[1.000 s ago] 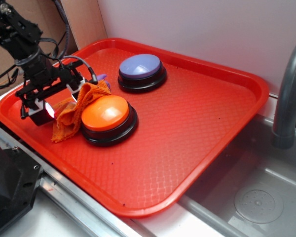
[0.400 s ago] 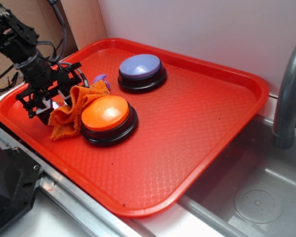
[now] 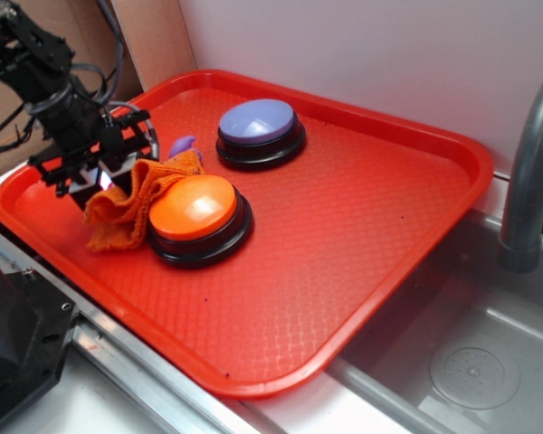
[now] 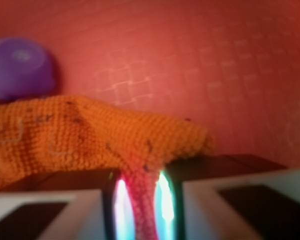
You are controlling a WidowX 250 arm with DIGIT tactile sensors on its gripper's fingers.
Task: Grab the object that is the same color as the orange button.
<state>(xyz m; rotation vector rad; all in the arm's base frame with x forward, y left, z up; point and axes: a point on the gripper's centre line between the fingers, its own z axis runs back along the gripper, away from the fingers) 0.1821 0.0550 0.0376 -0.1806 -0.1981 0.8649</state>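
Observation:
The orange rag (image 3: 125, 203) with dark specks lies on the red tray (image 3: 362, 226), draped against the left side of the orange button (image 3: 195, 210). My gripper (image 3: 104, 181) is at the rag's left end and is shut on a fold of it. In the wrist view the rag (image 4: 85, 137) is pinched between the two lit fingers (image 4: 121, 205) of my gripper (image 4: 142, 207), and the rest of the cloth spreads out ahead. The orange button is out of the wrist view.
A lavender-purple button (image 3: 259, 131) on a black base sits at the back of the tray. A small purple object (image 3: 182, 145) lies behind the rag; it also shows in the wrist view (image 4: 21, 69). A grey faucet (image 3: 529, 172) and sink are at the right.
My gripper has moved up and back from the tray's front-left edge, with the rag's left end pinched in it. The cloth has bunched and shifted slightly. The buttons have not moved.

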